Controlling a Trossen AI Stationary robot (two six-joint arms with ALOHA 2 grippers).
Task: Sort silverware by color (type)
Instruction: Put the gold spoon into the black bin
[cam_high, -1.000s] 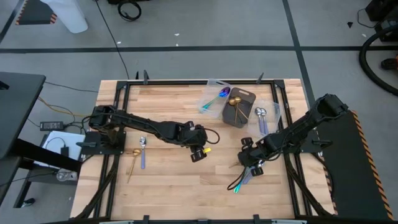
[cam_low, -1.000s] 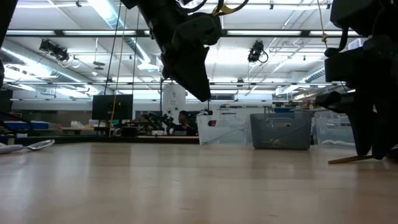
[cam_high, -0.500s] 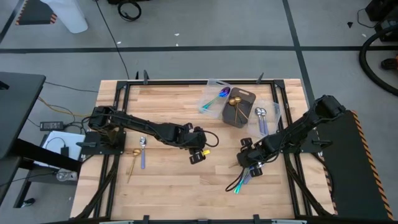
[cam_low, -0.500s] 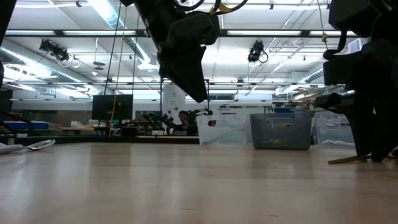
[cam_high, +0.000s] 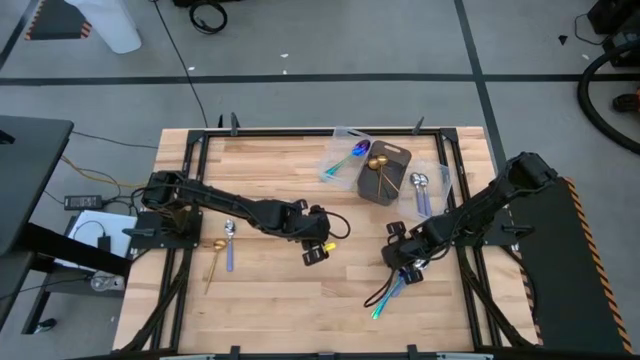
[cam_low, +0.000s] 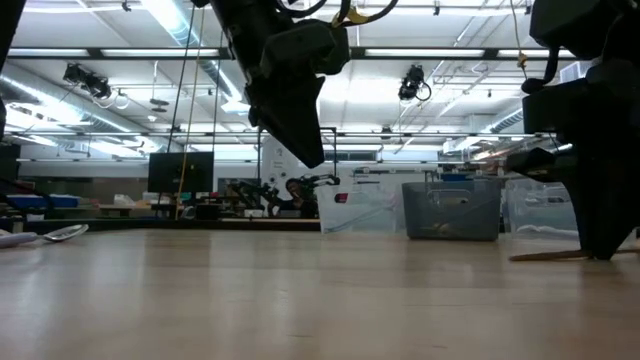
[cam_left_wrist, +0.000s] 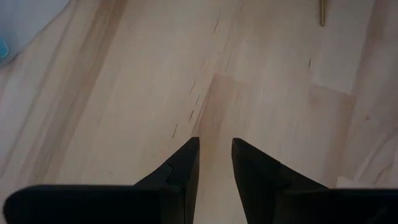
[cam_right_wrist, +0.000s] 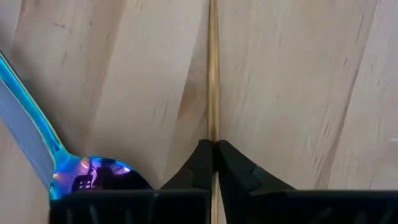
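Observation:
My right gripper (cam_high: 402, 268) stands at the table's near right, pointing steeply down and shut on a slim gold spoon (cam_low: 545, 255). Beside it on the wood lies an iridescent spoon (cam_right_wrist: 87, 174), which also shows in the high view (cam_high: 378, 300). My left gripper (cam_high: 316, 250) hangs open above bare wood at the table's middle, with nothing between its fingers (cam_left_wrist: 214, 165). At the near left a silver spoon (cam_high: 229, 240) and a gold spoon (cam_high: 212, 264) lie flat on the table. My right gripper pinches the gold spoon's thin handle (cam_right_wrist: 212, 127) between its two fingertips. The fingers come from above, pointing steeply down, one on each side of the handle. The handle's free end (cam_low: 516, 258) lies at the table top.
At the far right stand a clear tray with an iridescent spoon (cam_high: 343, 158), a dark bin with gold spoons (cam_high: 383, 172) and a clear tray with silver spoons (cam_high: 421, 190). Black frame rails (cam_high: 300, 132) run around the table. Bare wood lies between the two arms.
My right gripper has shut its fingers on the gold spoon's handle while staying where it was. The handle's free end now reaches a little farther out from the gripper along the table.

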